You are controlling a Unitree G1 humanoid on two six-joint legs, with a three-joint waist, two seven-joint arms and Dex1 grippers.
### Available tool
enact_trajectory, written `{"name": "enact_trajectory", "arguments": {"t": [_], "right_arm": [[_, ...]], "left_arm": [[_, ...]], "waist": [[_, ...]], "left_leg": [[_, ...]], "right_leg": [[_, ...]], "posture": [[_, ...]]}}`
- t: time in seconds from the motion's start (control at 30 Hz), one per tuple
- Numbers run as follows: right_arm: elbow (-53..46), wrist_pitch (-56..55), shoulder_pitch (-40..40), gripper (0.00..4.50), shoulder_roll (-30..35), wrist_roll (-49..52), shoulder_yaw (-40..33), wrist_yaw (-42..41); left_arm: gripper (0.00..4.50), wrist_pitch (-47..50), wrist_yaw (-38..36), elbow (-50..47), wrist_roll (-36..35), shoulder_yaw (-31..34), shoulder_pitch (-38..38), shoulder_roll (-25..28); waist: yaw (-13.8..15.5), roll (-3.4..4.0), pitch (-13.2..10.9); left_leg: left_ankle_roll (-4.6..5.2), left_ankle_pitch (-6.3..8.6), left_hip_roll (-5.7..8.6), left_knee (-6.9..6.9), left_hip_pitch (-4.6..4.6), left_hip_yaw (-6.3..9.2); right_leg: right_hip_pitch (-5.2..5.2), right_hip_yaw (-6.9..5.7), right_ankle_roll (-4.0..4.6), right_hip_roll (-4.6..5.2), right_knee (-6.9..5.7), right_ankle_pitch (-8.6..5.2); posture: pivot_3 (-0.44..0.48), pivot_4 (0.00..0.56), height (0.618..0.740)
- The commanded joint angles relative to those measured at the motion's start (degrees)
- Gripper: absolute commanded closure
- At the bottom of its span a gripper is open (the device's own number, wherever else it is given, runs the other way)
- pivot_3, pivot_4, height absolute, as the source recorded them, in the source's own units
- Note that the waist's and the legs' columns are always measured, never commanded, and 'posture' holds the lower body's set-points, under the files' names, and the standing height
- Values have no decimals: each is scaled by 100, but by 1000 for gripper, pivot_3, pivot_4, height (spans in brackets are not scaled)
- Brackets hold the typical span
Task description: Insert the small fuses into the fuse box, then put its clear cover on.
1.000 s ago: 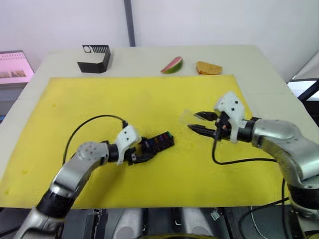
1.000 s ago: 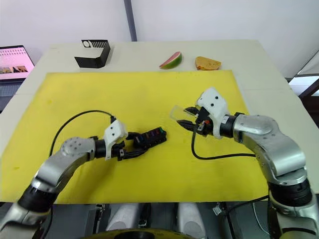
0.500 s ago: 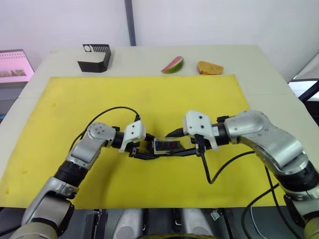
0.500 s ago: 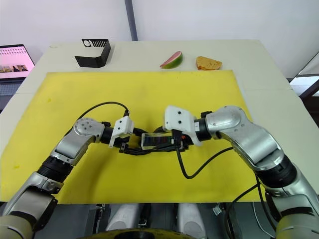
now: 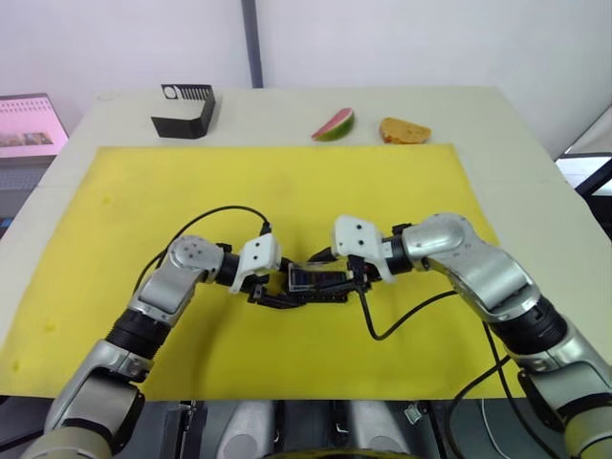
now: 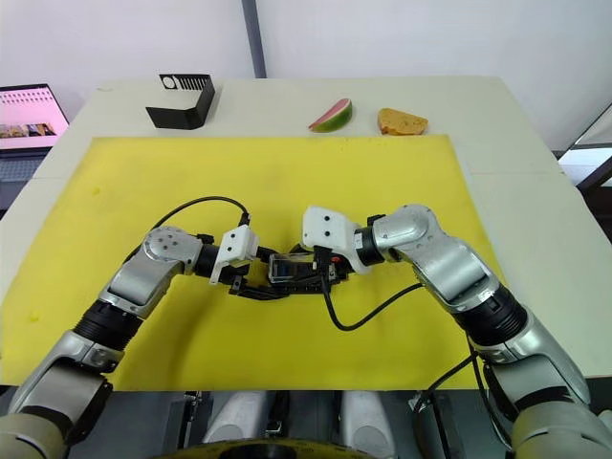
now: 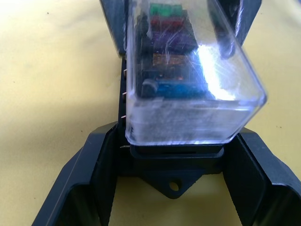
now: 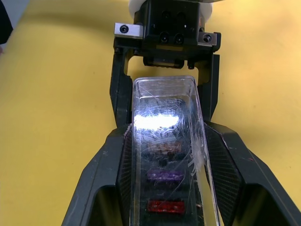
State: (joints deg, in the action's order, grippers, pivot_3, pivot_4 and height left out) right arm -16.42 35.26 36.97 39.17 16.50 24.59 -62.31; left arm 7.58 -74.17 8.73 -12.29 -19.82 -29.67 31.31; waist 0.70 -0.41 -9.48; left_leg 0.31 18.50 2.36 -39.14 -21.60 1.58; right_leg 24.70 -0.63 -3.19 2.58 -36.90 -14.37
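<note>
The black fuse box [image 7: 174, 181] lies mid-mat, and my left gripper [image 5: 279, 290] is shut on its end, one black finger along each side. Over its top sits the clear cover [image 7: 188, 113], a little skew; I cannot tell whether it is pressed home. My right gripper [image 5: 337, 279] comes from the opposite end and is shut on the cover [image 8: 164, 141]. Through the plastic I see the small fuses [image 7: 167, 9] in their slots: green, red, purple, tan and blue. A red fuse [image 8: 165, 205] and a purple one also show in the right wrist view.
The yellow mat [image 5: 143, 191] covers most of the table. At the back stand a black box with a white slotted top [image 5: 184, 110], a watermelon slice [image 5: 333, 124] and a piece of bread [image 5: 404, 130]. A laptop screen [image 5: 29, 124] is off the left edge. Black cables loop beside both wrists.
My right gripper carried the clear cover leftwards from the mat's right side and brought it down over the fuse box. The left gripper, holding the box, shifted slightly right.
</note>
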Motion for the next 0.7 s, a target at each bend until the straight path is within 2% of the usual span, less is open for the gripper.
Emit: {"name": "enact_trajectory", "arguments": {"t": [0.03, 0.3, 0.7], "right_arm": [[-7, -84, -2, 2828, -9, -65, -63, -80], [-207, 364, -69, 2828, -49, 237, -257, -100], [-370, 586, -313, 2828, 28, 114, -231, 179]], "left_arm": [[1919, -62, 39, 13, 102, 54, -11, -13], [1919, -103, 65, 46, 149, 63, 3, -55], [1919, -159, 66, 169, 180, 80, -81, -100]], "waist": [[-1, 0, 0], [4, 0, 0], [7, 1, 1]], "left_leg": [[0, 0, 0, 0, 0, 0], [0, 0, 0, -1, 1, 0], [0, 0, 0, -2, 1, 0]], "right_leg": [[0, 0, 0, 0, 0, 0], [0, 0, 0, 0, -3, 0], [-2, 0, 0, 0, -3, 0]], "posture": [[0, 150, 740], [0, 150, 740], [0, 150, 740]]}}
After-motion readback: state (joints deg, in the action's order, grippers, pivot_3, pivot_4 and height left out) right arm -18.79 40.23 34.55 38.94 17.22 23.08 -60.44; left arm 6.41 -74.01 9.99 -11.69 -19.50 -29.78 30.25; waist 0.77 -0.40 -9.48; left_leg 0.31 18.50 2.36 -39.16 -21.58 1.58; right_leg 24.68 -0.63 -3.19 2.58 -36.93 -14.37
